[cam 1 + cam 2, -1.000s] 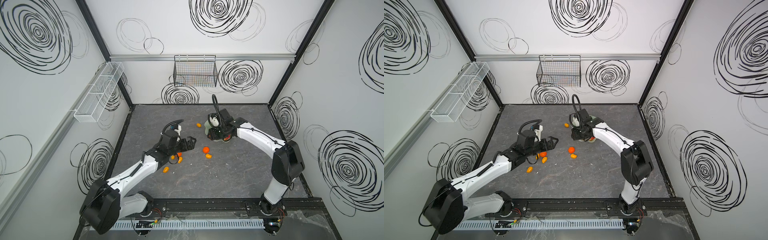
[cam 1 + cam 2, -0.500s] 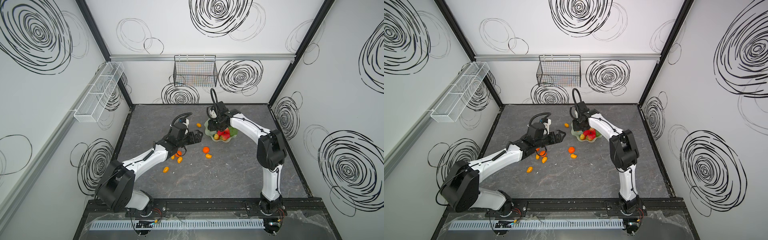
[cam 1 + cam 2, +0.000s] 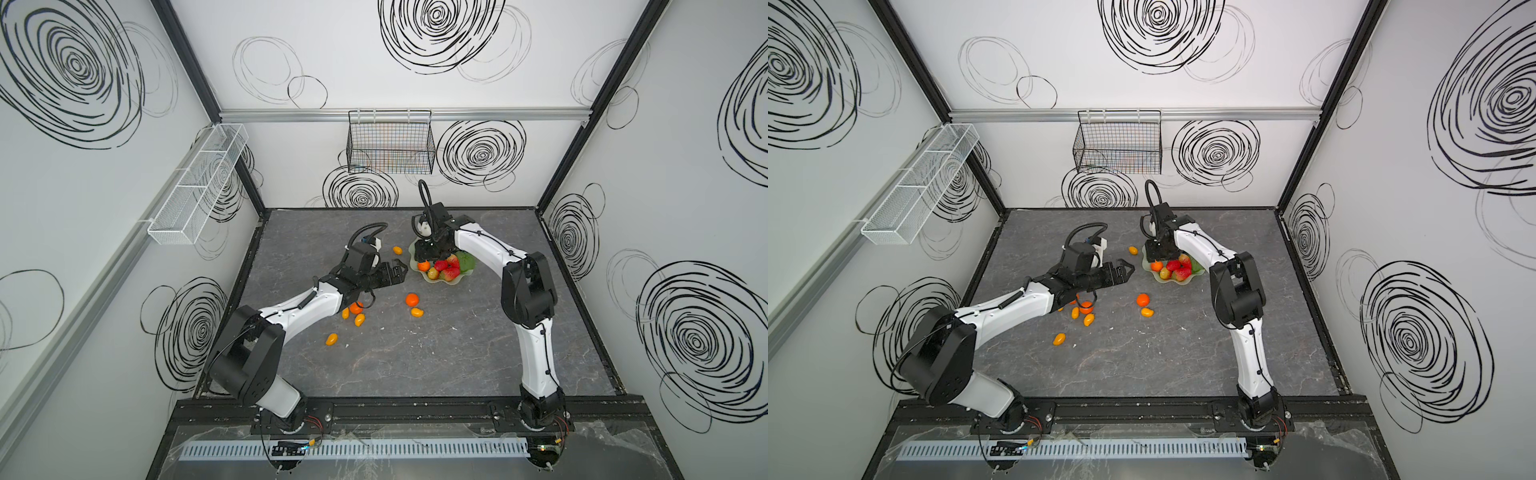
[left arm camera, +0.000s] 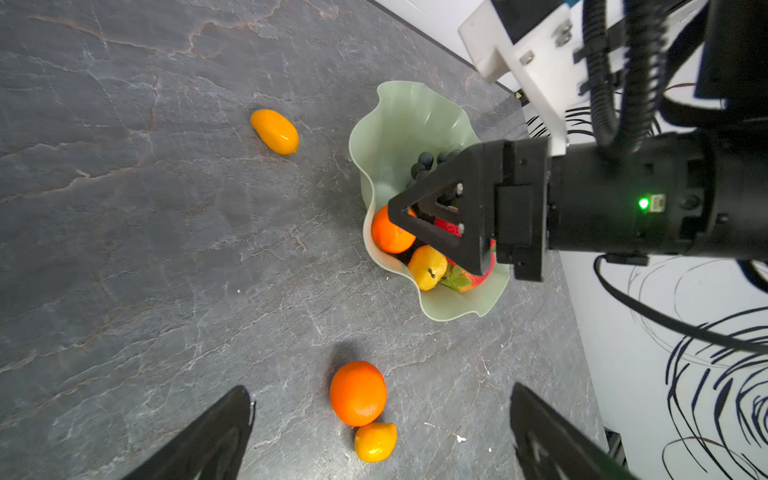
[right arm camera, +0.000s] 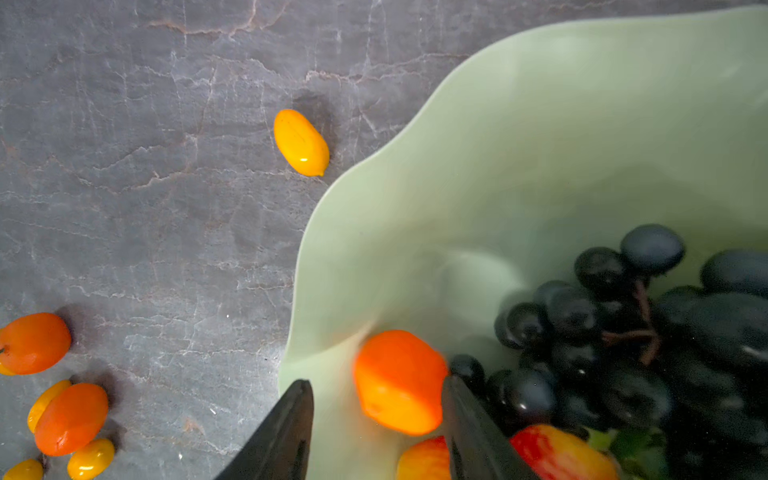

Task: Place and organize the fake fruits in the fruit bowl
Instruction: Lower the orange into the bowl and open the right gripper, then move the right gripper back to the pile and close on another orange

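Left wrist view: left gripper (image 4: pixel 382 390) jaws wide apart, loose tangerine (image 4: pixel 358 393) on the surface (image 4: pixel 145 249) just ahead between them, kumquat (image 4: pixel 375 441) touching it. Right gripper (image 5: pixel 376 380) over the fruit bowl (image 5: pixel 519 145), jaws parted around a second tangerine (image 5: pixel 400 382) lying inside, not clamped. Left arm is the nearer to the loose one.

Seen from high over the near edge, both top views take in the whole table (image 3: pixel 415 365); the left wrist camera looks rightward at the fruit bowl (image 4: pixel 399 124), the right wrist camera hangs close above it, both catching one kumquat (image 5: pixel 301 142)
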Robot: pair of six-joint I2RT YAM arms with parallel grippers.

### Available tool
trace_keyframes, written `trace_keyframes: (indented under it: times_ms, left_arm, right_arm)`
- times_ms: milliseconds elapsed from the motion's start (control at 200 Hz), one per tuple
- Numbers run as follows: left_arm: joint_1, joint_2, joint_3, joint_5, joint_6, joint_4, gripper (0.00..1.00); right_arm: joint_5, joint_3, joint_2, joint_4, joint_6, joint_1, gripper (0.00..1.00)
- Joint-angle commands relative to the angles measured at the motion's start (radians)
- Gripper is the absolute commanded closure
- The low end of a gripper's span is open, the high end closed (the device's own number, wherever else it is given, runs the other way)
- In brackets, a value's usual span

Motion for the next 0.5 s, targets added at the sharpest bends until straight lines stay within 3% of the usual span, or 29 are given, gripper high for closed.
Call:
trace_keyframes:
  times_ms: [0, 240, 495]
  left_arm:
    - [0.014, 0.003, 0.023, 0.012, 0.008, 0.041, 0.01]
    - [0.017, -0.032, 0.000, -0.012, 0.020, 0.013, 0.00]
    - [0.012, -0.153, -0.001, -0.155, 0.079, -0.153, 0.00]
  right_arm:
    - [-0.027, 0.026, 0.018, -0.013, -0.022, 0.004, 0.42]
    - [-0.020, 0.025, -0.015, -0.011, -0.022, 0.004, 0.42]
    - [0.023, -0.071, -0.175, 0.039, -0.003, 0.030, 0.41]
